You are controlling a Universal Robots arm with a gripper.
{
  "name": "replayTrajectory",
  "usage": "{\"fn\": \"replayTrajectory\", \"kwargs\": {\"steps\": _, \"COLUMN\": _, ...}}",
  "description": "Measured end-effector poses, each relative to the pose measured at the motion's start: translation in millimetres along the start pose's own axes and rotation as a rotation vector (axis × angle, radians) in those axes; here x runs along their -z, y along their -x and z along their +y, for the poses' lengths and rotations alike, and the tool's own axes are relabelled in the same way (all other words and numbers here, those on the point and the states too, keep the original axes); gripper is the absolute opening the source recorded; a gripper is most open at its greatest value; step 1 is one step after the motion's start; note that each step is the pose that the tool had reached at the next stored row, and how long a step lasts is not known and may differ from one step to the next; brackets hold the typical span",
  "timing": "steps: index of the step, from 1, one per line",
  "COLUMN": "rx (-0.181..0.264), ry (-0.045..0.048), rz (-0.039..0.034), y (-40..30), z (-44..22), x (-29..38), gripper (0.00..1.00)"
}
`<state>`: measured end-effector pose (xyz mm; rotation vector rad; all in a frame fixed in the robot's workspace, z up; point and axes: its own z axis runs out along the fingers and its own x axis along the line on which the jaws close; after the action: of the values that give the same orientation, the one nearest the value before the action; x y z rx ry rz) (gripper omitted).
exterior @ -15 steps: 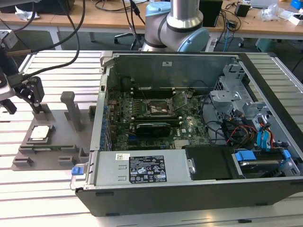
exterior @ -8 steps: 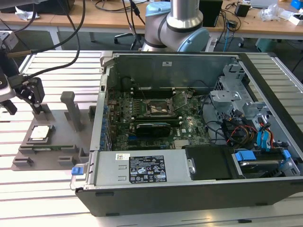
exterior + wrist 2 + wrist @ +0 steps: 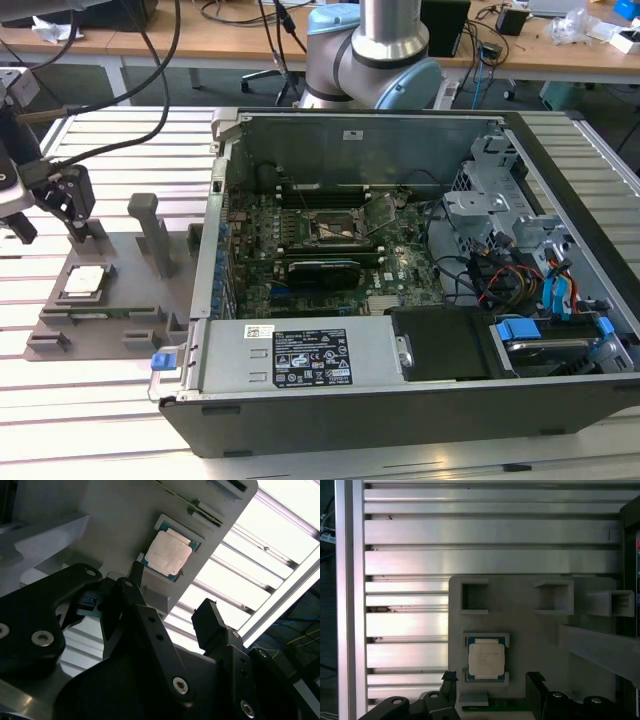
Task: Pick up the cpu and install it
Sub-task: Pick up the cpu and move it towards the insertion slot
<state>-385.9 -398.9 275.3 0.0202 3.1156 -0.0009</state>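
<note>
Black gripper fingers (image 3: 449, 677) stand closest in both wrist views, and the gripper (image 3: 491, 677) hangs just above the grey fixture plate (image 3: 530, 645) with its jaws released, spread wide and grasping nothing; through the gap between the two tips the first wrist view shows the cpu (image 3: 486, 660), a pale silver square with a thin rim, lying flat in a square recess of the plate and apart from both tips; in the second wrist view the same chip (image 3: 167, 554) sits in that recess beyond the finger ends, untouched; hollow square posts (image 3: 474, 596) rise upright from the plate beside the recess, and a taller grey post (image 3: 150, 225) shows on the plate in the exterior view; the plate rests on a slatted aluminium table (image 3: 100, 400); just beside the plate, on the exterior view's right of it, stands an open desktop computer case (image 3: 350, 140) with its side panel off; inside the case, well apart from the plate, the motherboard's processor socket (image 3: 335, 228) lies bare with its metal latch frame (image 3: 385, 210) tilted up.
</note>
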Motion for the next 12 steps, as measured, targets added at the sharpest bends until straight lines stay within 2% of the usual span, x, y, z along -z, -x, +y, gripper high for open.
{"fn": "replayTrajectory", "kwargs": {"steps": 12, "rx": 0.000, "ry": -0.0001, "rz": 0.0000, "y": -0.1, "z": 0.0, "x": -4.0, "gripper": 0.66}}
